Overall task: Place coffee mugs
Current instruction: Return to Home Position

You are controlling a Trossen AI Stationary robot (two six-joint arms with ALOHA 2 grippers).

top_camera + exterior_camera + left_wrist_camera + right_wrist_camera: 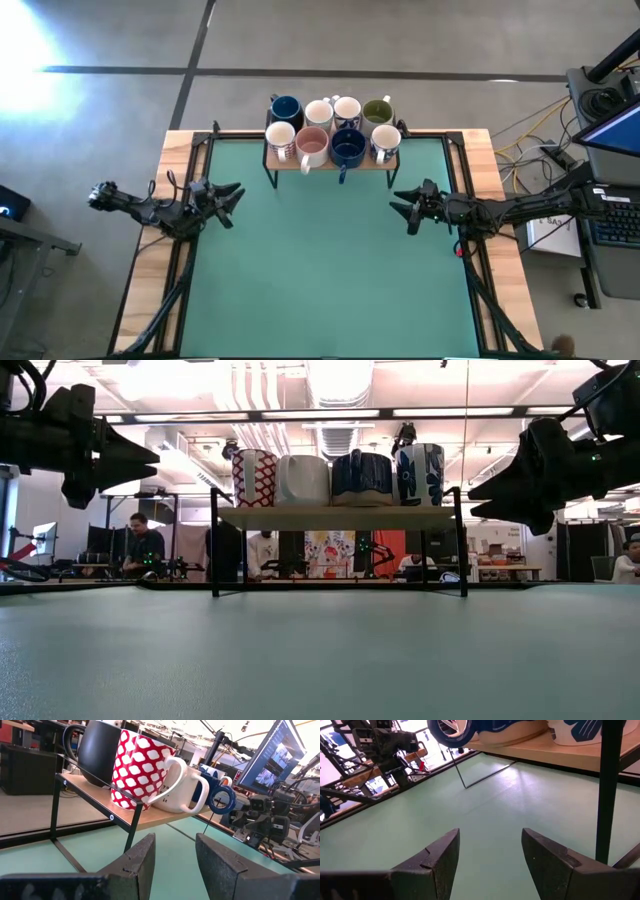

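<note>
— Where do the coffee mugs [319, 113] stand?

— All eight are on the shelf [335, 517], a wooden board on a black frame at the far middle of the green table [320, 285]. They stand in two rows of four.

— Which mugs are in which row?

— In the row nearer the arms, from the left, are the red-patterned mug [280, 135], the pink-inside mug [313, 146], a dark blue mug [347, 148] and the blue-patterned mug [420, 475]. Behind them are the second dark blue mug [287, 108], two pale mugs [347, 108] and the olive-inside mug [377, 110].

— Can any writing be read?

— In the left wrist view the pink-inside mug, white outside, carries small dark lettering behind its handle. Only "it" on the lower line can be read. The monitor [272, 755] beyond the table shows windows, but their text is too small to tell.

— And what of the pincers?

— The left gripper [236, 204] hovers over the table's left side and points inward. Its fingers [142, 857] are parted by a modest gap and hold nothing. The right gripper [400, 210] hangs over the right side, facing the left one. Its fingers [442, 857] are spread rather wider, and it too is empty. In the low view both are raised off the tabletop, one on either side of the shelf, touching neither it nor any mug.
</note>
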